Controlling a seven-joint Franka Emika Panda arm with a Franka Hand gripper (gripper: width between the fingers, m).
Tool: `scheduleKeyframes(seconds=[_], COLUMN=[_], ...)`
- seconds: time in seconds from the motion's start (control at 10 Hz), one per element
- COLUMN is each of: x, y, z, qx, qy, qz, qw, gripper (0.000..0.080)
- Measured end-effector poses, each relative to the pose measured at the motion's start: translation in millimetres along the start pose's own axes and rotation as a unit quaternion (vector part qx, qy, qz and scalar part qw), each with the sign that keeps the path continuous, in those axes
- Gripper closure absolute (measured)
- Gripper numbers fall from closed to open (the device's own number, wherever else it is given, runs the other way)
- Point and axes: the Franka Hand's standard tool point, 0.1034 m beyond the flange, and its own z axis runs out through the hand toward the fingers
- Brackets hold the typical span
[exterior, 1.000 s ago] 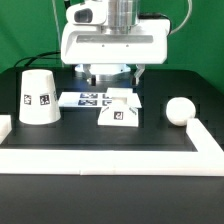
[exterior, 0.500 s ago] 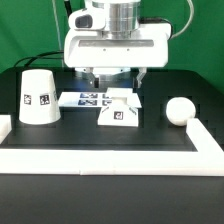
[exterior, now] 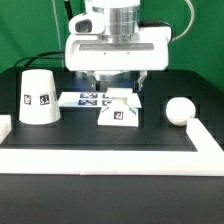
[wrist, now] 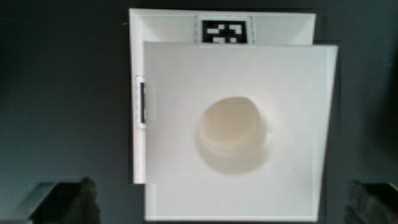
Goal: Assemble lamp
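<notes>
Glossy white robot arm (exterior: 110, 45) hangs straight down over the matte white blocky lamp base (exterior: 118, 112), dark fingers (wrist: 63, 200) spread wide, holding nothing. Black-and-white square tags (wrist: 226, 32) mark base, white cone-shaped shade (exterior: 40, 97) and marker board (exterior: 85, 98); the white ball-shaped bulb (exterior: 180, 110) sits well apart on the black desk (exterior: 100, 135).

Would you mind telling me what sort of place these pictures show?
Probably a robotics lab bench: a robot arm over a black table, a marker board of printed tags, and a green backdrop.
</notes>
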Motion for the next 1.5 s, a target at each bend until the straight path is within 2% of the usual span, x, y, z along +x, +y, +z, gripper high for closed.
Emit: scheduleKeyframes(seconds=[0.7,0.8,0.9,1.5], x=[-7.4,-7.6,-6.8,-6.2], y=[-2.5,-2.7,-2.8,-2.9], z=[15.0,16.2,16.1,15.9], qx=[-0.002,-0.002,-0.002,-0.002], qy=[-0.013,-0.013,-0.011,-0.009], qz=[-0.004,-0.004,-0.005,-0.005], qw=[1.000,1.000,1.000,1.000], gripper=[0.0100,0.0221,0.0266,0.0266])
